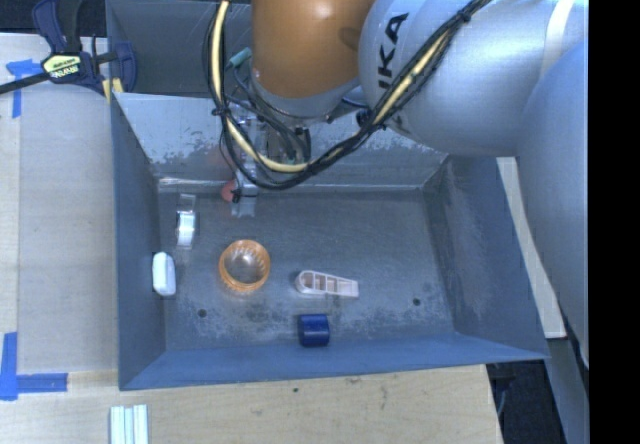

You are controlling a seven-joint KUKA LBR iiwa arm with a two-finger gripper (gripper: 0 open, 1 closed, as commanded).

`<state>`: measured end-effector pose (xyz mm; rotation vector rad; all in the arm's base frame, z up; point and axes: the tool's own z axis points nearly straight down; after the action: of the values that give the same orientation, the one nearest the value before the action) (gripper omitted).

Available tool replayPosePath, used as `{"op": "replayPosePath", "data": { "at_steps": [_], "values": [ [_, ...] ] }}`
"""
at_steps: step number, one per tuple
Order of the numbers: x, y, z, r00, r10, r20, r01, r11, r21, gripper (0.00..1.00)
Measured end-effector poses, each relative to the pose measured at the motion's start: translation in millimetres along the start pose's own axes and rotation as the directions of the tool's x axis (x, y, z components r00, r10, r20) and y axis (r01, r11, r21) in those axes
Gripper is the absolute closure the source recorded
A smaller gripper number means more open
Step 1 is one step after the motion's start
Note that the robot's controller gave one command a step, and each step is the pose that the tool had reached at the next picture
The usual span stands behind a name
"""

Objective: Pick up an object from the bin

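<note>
At the back wall of the bin (490, 262) we see the gripper (243, 190) low; we cannot tell how open it is or whether it holds anything. A round orange cup (245, 266) lies just left of the bin's middle.

Black capital letters "KA" stand on the silver arm (480, 52), just beside its orange cover (305, 17) (any letters before them curve out of sight).
</note>
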<state>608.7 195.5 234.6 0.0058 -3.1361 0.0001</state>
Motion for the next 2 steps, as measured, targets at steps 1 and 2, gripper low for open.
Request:
{"op": "replayPosePath", "data": {
  "at_steps": [1,2],
  "values": [
    [-1.7,-1,-6,1.000,0.004,0.009,-0.004,1.000,-0.001,0.00],
    [-15.6,-40,107,0.998,0.058,0.008,-0.058,0.998,-0.002,0.00]
  ]
}}
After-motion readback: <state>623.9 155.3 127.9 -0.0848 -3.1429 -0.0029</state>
